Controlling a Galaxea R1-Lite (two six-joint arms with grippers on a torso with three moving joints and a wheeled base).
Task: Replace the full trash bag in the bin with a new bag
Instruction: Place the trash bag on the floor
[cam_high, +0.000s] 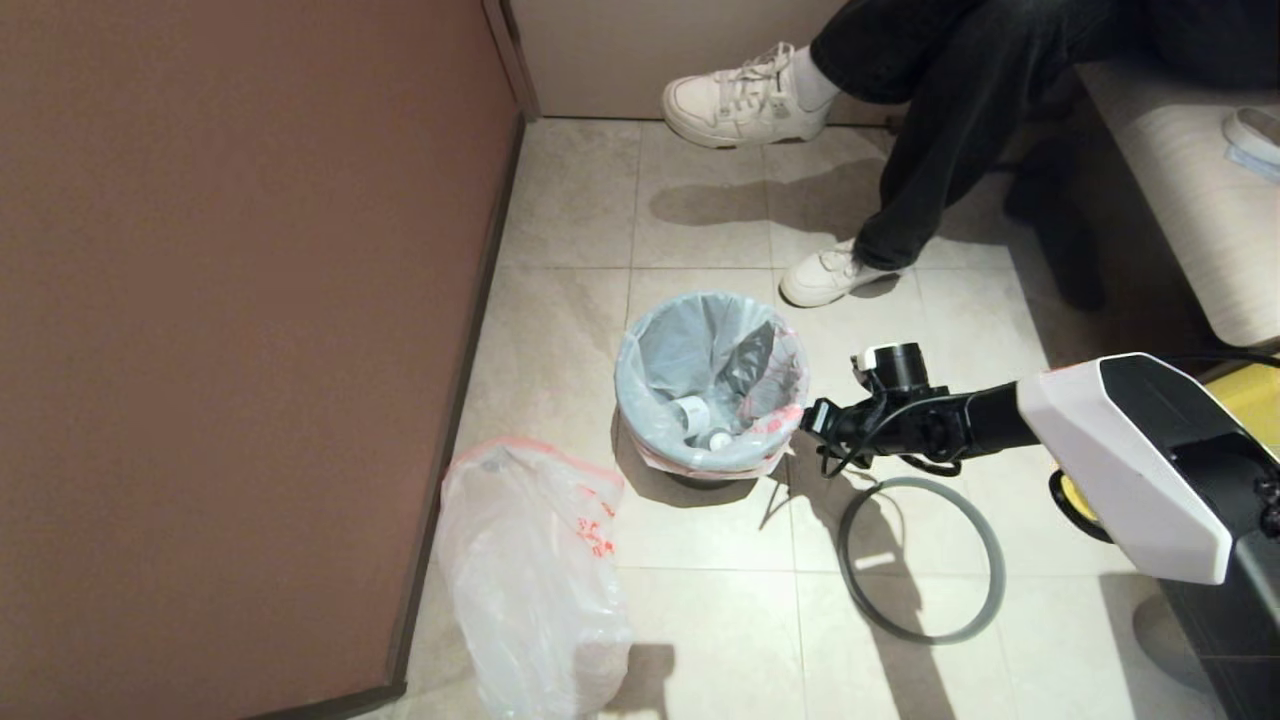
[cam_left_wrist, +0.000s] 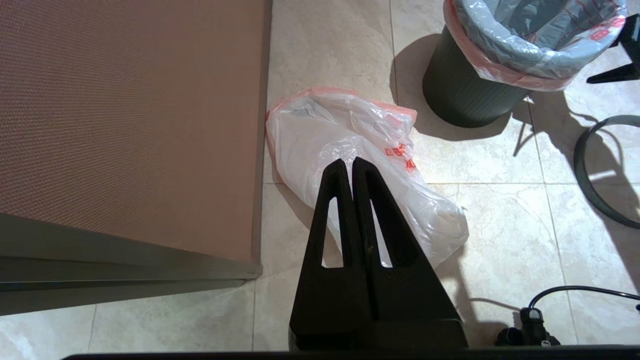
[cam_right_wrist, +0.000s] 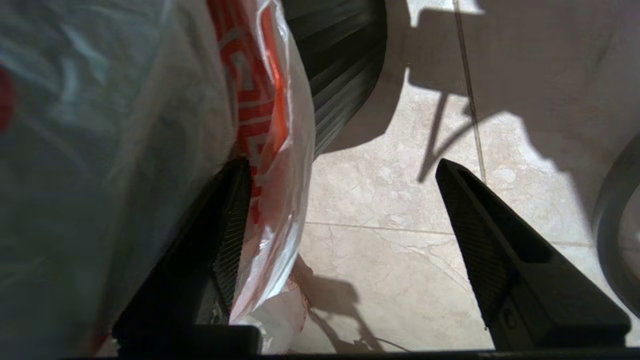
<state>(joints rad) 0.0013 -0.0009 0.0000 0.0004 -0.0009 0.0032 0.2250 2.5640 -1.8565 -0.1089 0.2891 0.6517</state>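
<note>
1. New bag (cam_high: 530, 570) lies crumpled on the floor tiles (cam_high: 700, 540) beside the wall (cam_high: 230, 330), nearest the robot. Left gripper (cam_left_wrist: 352, 165) hangs above it, jaws pressed together, idle.
2. Grey hoop (cam_high: 920, 560) lies flat on the floor, off the bin (cam_left_wrist: 460, 95).
3. Right gripper (cam_high: 815, 420) sits at the bin's rim, jaws spread, one finger touching the folded-over edge of the full trash bag (cam_high: 712, 385).
4. Judgement: straddle the pink edge, close firmly on film only, lift straight.
5. Right wrist view shows that film contact; head view shows cups inside.
</note>
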